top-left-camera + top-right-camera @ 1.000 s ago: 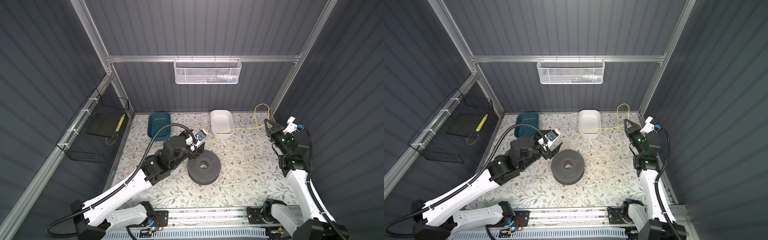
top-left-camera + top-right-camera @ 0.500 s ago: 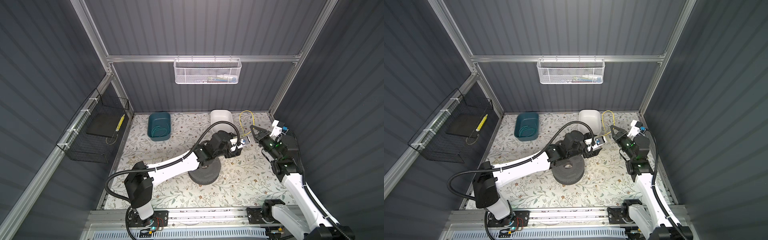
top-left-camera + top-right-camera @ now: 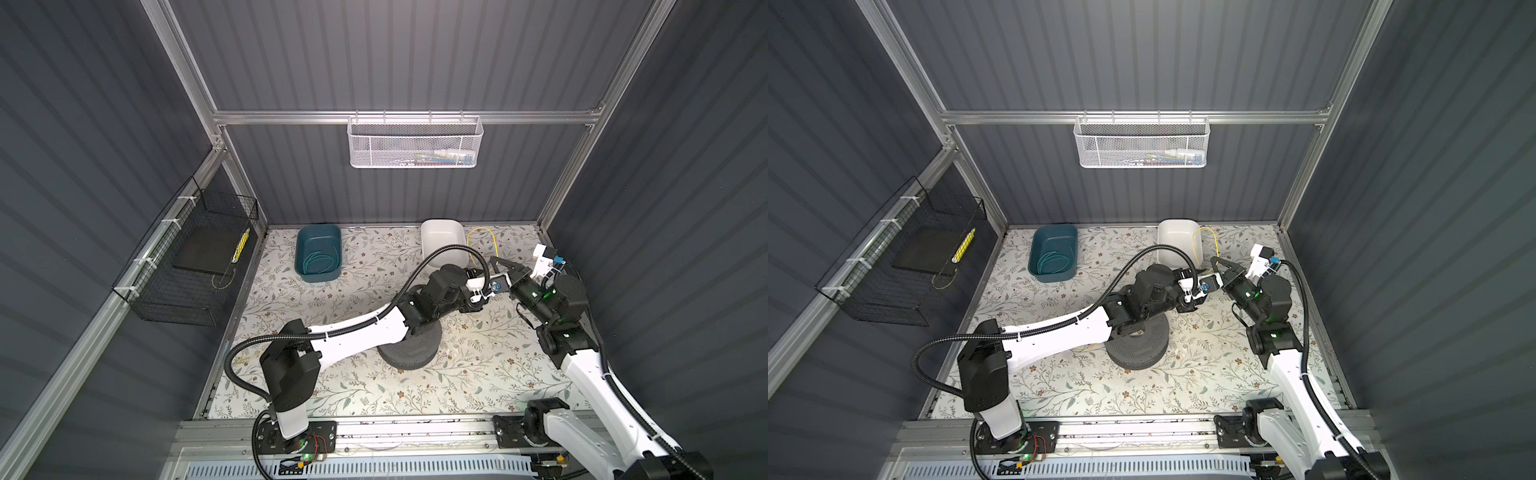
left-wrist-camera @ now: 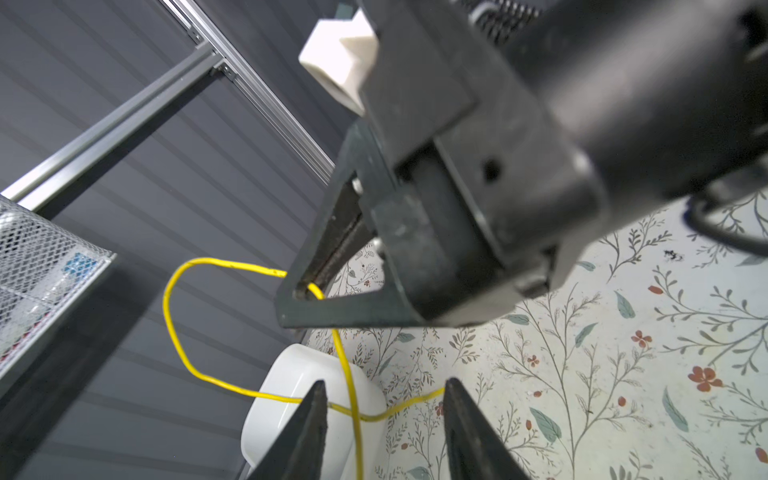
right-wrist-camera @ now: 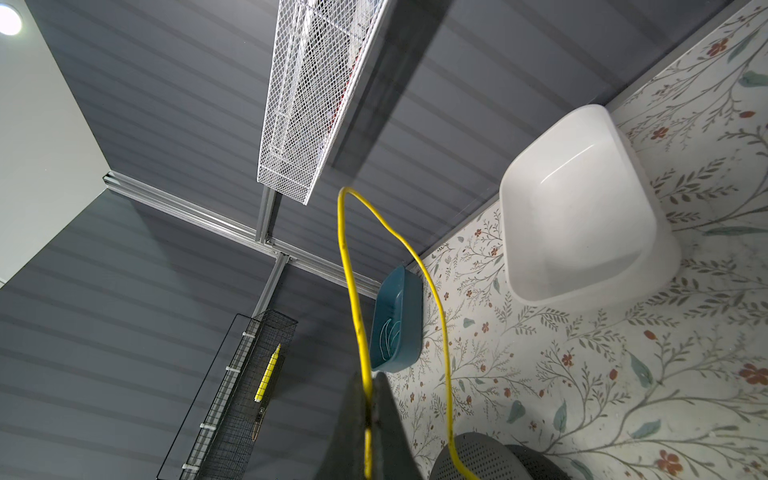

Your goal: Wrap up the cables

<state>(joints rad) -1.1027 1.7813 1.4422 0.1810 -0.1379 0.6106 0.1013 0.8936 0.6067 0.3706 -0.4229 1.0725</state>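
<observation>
The yellow cable [image 3: 495, 246] rises in a loop beside the white bin, seen in both top views [image 3: 1215, 243]. My right gripper [image 5: 368, 380] is shut on it, the strand pinched between its fingers; its tip [image 3: 496, 262] points left at the back right. From there the cable [image 5: 440, 328] drops toward a dark grey perforated spool [image 5: 478, 457]. My left gripper [image 4: 384, 382] has reached across just under the right gripper's tip. It is open, with two cable strands [image 4: 351, 390] crossing the gap between its fingers. The top views show its jaws partly, at the end of the arm.
The grey spool [image 3: 409, 351] stands mid-table under the left arm. A white bin [image 3: 442, 245] and a teal bin [image 3: 318, 257] holding teal wire sit at the back. A white mesh basket [image 3: 415, 143] hangs on the rear wall, a black wire basket [image 3: 187, 266] on the left wall.
My left arm swung from left of the spool across to the right gripper, its jaws narrowing. The right gripper moved left and inward, carrying the cable loop with it.
</observation>
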